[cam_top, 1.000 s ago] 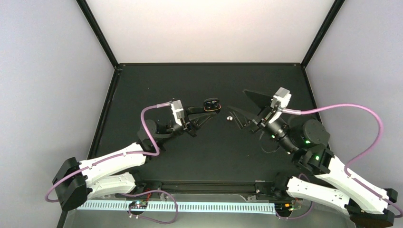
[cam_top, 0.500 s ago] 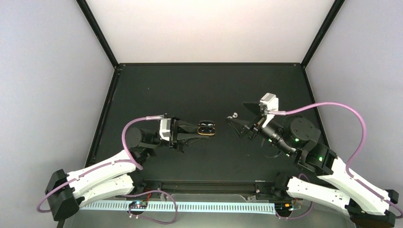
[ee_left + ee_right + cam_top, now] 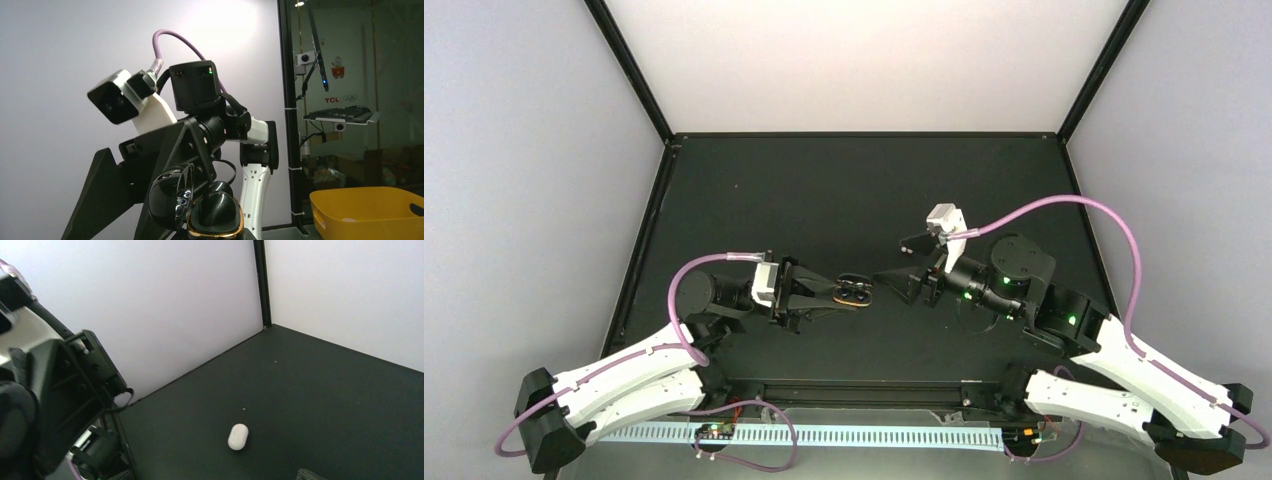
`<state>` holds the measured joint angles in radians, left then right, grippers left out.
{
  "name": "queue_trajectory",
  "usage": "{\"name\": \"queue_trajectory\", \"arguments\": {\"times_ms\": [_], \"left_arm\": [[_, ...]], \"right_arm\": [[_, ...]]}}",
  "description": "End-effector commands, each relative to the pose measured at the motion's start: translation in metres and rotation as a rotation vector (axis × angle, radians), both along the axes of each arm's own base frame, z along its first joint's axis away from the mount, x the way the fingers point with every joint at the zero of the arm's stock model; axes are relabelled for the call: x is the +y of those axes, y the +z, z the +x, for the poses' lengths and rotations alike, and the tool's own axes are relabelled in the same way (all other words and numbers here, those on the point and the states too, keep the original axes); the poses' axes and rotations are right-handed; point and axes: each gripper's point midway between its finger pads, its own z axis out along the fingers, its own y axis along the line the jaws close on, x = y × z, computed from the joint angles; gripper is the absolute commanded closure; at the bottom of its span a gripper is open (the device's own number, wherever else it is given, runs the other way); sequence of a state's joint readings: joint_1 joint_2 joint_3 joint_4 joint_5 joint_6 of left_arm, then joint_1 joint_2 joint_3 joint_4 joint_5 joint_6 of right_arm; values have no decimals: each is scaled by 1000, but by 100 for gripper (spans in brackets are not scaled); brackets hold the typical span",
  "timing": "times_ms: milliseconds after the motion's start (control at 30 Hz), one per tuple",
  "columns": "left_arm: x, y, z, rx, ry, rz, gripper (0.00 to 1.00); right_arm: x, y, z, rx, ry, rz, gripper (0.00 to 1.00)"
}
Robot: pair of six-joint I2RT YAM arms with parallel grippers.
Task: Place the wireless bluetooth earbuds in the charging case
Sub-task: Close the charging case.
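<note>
Black matting is covering the table (image 3: 824, 190), and pale walls are closing it in on three sides.

The left gripper (image 3: 844, 296) is clamping the charging case (image 3: 858, 287) at centre frame of the overhead view, fingers fully closed on it. It is carrying the case clear of the matting with the lid open and the opening turned toward the other arm, evidently to present it for loading. In the left wrist view, glossy dark rounded shapes are sitting above the gold rim of the case; whether these are seated buds cannot be told.

The right gripper (image 3: 890, 259) is standing just beside the case, facing it, jaws spread wide and gripping nothing.

One white earbud (image 3: 238, 436) is lying loose on the matting at lower centre of the right wrist view, apart from both grippers. It is judged the next item for collection.

Count: one case, one loose white earbud, no black earbud positively identified, and one yellow bin (image 3: 370, 210) outside the enclosure.
</note>
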<state>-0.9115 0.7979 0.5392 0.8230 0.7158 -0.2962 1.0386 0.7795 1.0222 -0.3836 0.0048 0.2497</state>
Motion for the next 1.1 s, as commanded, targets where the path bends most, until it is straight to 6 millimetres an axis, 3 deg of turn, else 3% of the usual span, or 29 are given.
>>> {"name": "queue_trajectory", "arguments": {"times_ms": [0, 333, 600, 767, 867, 967, 1067], "left_arm": [[1, 0, -8, 3, -36, 17, 98], [-1, -1, 0, 31, 5, 24, 98], [-2, -2, 10, 56, 56, 21, 98], [-3, -3, 14, 70, 72, 21, 98], [-4, -8, 31, 120, 155, 39, 99], [0, -31, 80, 294, 397, 93, 98], [2, -69, 131, 479, 591, 205, 98]], "right_arm": [[2, 28, -7, 4, 32, 113, 16], [19, 36, -20, 6, 152, 108, 19], [18, 37, -35, -11, 221, 134, 19], [15, 33, -31, -6, 194, 119, 20], [-22, 31, 8, -6, -114, 139, 19], [-78, 14, 42, 24, -467, 170, 16], [-94, -17, 49, 51, -572, 106, 15]]}}
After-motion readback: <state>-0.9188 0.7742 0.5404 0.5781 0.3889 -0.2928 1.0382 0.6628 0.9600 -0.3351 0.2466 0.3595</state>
